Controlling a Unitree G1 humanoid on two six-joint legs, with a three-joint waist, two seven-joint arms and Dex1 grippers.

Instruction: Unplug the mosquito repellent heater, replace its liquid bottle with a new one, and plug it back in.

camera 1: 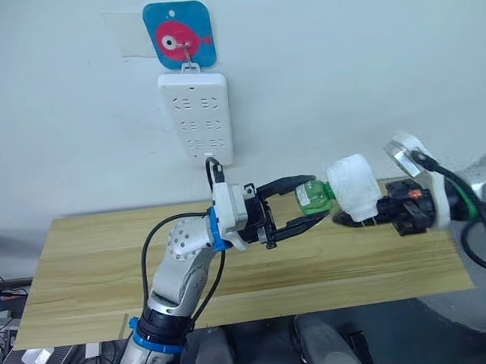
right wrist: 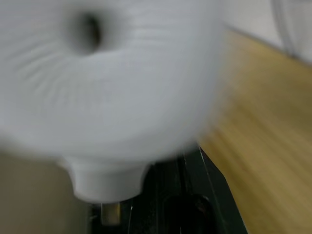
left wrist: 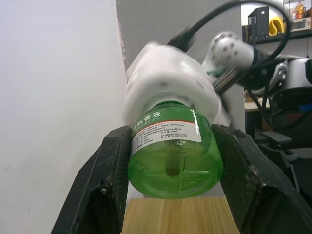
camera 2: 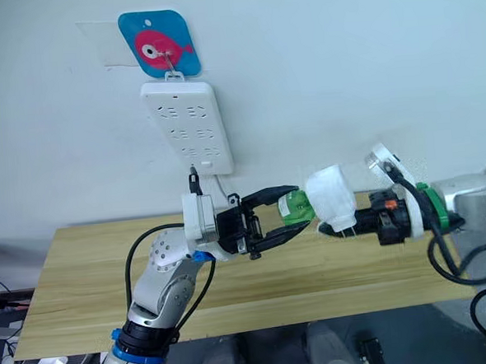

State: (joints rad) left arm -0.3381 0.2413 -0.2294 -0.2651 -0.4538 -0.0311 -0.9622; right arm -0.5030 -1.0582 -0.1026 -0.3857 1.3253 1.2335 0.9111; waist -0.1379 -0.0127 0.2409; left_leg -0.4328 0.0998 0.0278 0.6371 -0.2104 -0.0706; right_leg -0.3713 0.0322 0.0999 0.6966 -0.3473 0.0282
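Left eye view, frame centre: left gripper point(camera 1: 310, 203) clamps green liquid bottle point(camera 1: 314, 197); right gripper point(camera 1: 352, 217) is shut beside white mosquito repellent heater point(camera 1: 355, 186), above wooden table point(camera 1: 108, 264).

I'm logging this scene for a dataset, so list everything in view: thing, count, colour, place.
mosquito repellent heater: one, white, held in the air above the table by the bottle in the left pincer
liquid bottle: one, green, attached to the heater, between the left pincer's fingers
power strip: one, white, hanging on the wall
fish plaque: one, blue with a pink fish, on the wall above the strip
table: one, light wood, against the wall
left pincer: one, black, closed around the bottle
right pincer: one, black, shut beside the heater
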